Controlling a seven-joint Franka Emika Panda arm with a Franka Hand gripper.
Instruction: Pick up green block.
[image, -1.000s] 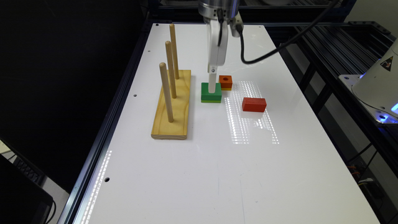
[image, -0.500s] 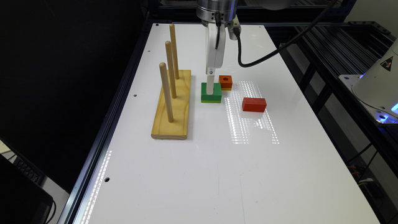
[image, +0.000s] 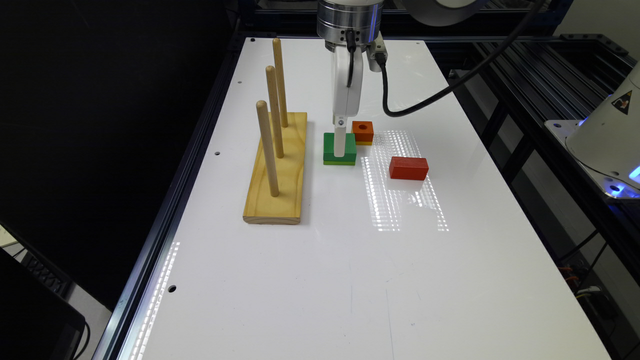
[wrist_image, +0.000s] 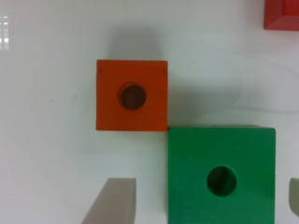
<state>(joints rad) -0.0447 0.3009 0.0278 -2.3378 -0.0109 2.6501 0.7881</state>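
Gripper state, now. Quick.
Gripper: open, one finger on each side of the green block, holding nothing yet.

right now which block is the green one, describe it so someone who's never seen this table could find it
Start at the wooden peg board with three upright dowels on the white table. Just to the exterior view's right of it, under the arm's pincer, lies the green block. It is a flat square with a round centre hole, larger than the orange holed block at its corner, unlike the solid red block.
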